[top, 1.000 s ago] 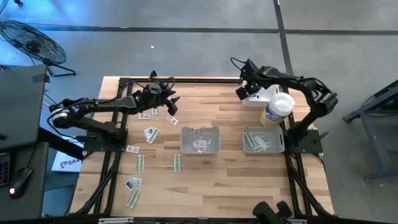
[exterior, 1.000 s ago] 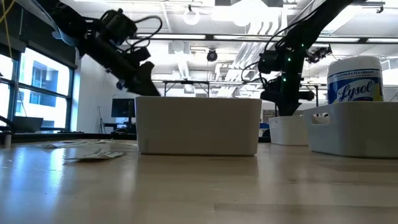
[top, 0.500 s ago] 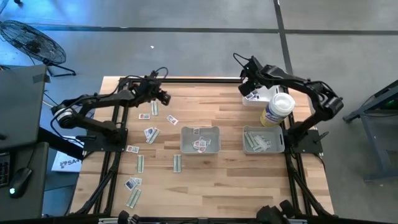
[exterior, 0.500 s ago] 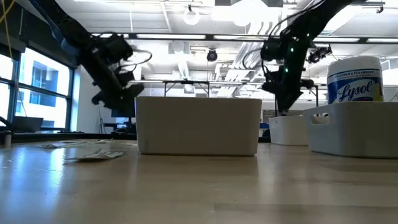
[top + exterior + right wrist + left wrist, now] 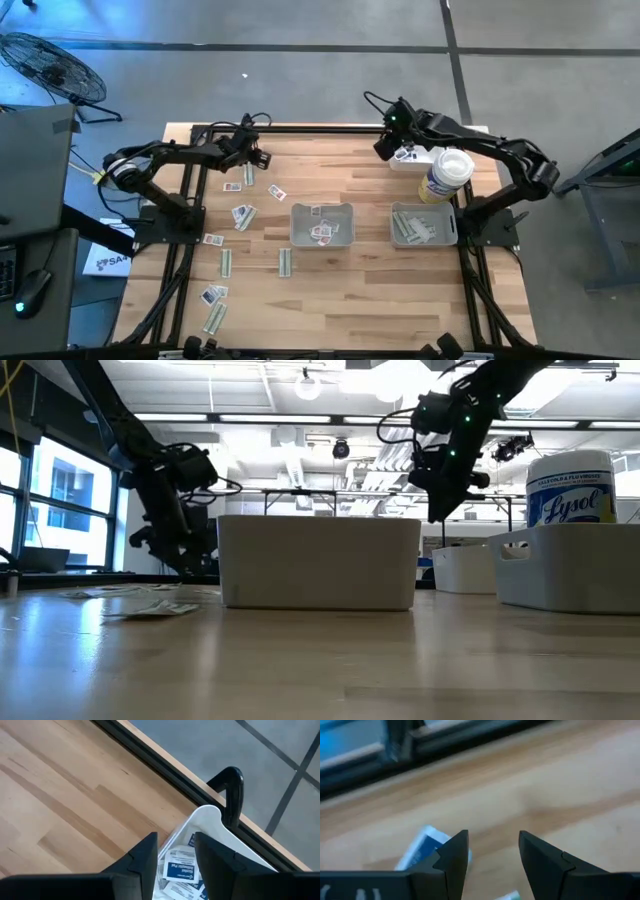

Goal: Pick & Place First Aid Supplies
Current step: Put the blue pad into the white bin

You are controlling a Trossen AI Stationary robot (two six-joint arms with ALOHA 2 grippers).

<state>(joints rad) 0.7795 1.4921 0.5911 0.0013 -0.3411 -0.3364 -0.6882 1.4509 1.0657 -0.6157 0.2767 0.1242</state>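
White packets (image 5: 232,216) are seen partly sorted: some lie in the trays (image 5: 322,225), many are left scattered on the table (image 5: 350,290). Left gripper (image 5: 492,852) is held open, empty, over one; right gripper (image 5: 175,851), open, empty, above the far tray (image 5: 210,817).
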